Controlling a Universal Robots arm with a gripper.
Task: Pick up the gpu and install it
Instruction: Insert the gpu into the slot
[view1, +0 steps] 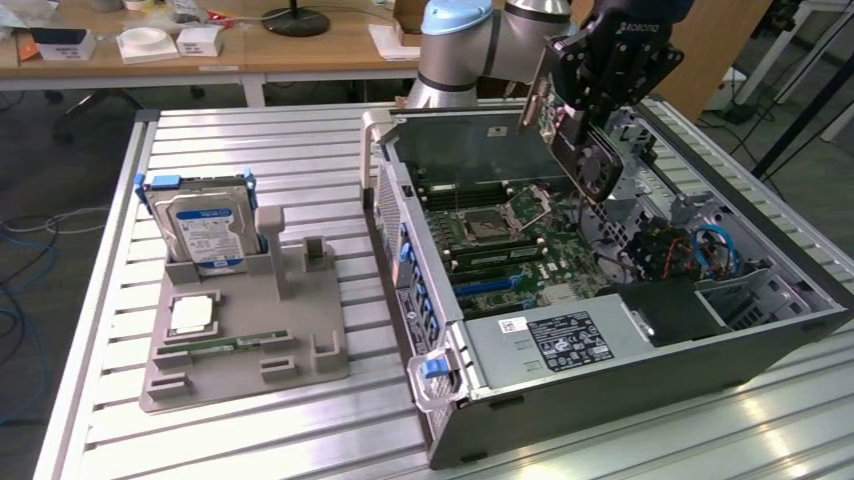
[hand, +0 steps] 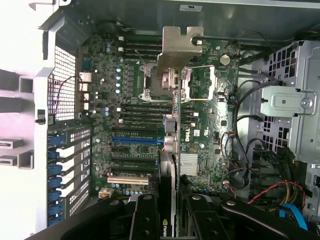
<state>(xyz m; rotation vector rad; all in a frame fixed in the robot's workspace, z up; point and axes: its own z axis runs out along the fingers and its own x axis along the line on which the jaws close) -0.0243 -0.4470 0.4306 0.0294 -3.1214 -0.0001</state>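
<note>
My gripper (view1: 594, 105) hangs over the open computer case (view1: 747, 350), shut on the gpu (view1: 587, 155). The gpu is a green card with a black cooler, held on edge and tilted above the motherboard (view1: 501, 235). In the wrist view the gpu (hand: 173, 150) is edge-on and runs from between my black fingers (hand: 145, 220) out to its silver end bracket (hand: 181, 47). It hovers over the motherboard (hand: 135, 95), beside the blue expansion slot (hand: 137, 141) and apart from it. My gripper (hand: 170, 222) clamps the card's near end.
On the slatted metal table, at the exterior view's left, a grey holder tray (view1: 307, 340) carries an upright hard drive (view1: 207, 230) and a memory stick (view1: 230, 345). Inside the case are a drive cage (hand: 290, 110), red and blue cables (view1: 707, 250) and a power supply (view1: 561, 340).
</note>
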